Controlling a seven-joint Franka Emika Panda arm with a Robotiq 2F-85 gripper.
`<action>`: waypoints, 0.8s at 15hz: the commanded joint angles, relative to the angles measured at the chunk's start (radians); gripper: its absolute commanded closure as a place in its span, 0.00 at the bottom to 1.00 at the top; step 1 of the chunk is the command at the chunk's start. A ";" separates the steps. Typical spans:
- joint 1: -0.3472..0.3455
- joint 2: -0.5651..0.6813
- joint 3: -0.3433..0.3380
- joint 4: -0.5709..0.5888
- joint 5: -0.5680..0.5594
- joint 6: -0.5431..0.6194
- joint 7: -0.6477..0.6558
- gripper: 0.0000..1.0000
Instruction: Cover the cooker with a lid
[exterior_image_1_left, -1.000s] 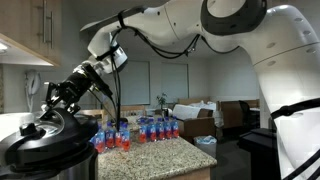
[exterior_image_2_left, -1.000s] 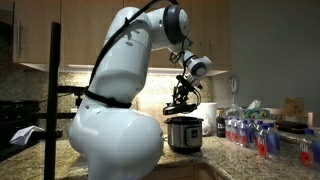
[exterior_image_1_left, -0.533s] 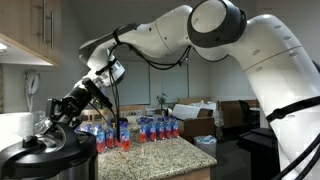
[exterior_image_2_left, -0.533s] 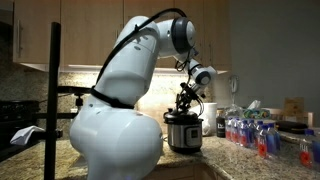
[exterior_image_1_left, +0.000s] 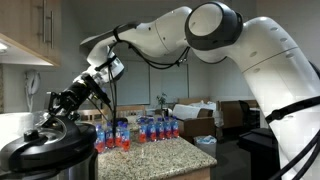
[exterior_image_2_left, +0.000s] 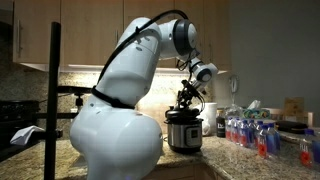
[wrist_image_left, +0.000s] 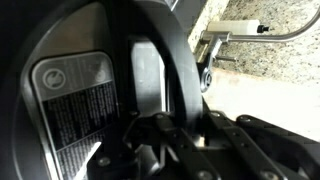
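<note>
On the granite counter (exterior_image_1_left: 172, 150), the cooker (exterior_image_2_left: 185, 135) sits directly beneath the end effector (exterior_image_1_left: 54, 111), which grasps the lid (exterior_image_1_left: 40, 143) near its rim.

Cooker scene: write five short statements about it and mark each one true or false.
1. The cooker stands on a speckled stone countertop. True.
2. The lid lies flat on the countertop, away from the cooker. False: it is at the cooker's top, under the gripper.
3. In both exterior views the gripper is right above the cooker. True.
4. The bottles stand on top of the lid. False: they stand in a group on the countertop beside the cooker.
5. The arm has bright orange links. False: its links are white and the gripper is black.
</note>
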 joint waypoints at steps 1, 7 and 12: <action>0.003 0.013 0.019 0.075 -0.008 -0.021 0.047 0.95; 0.002 0.114 0.027 0.207 -0.004 -0.047 0.073 0.95; -0.014 0.172 0.026 0.285 -0.002 -0.073 0.081 0.94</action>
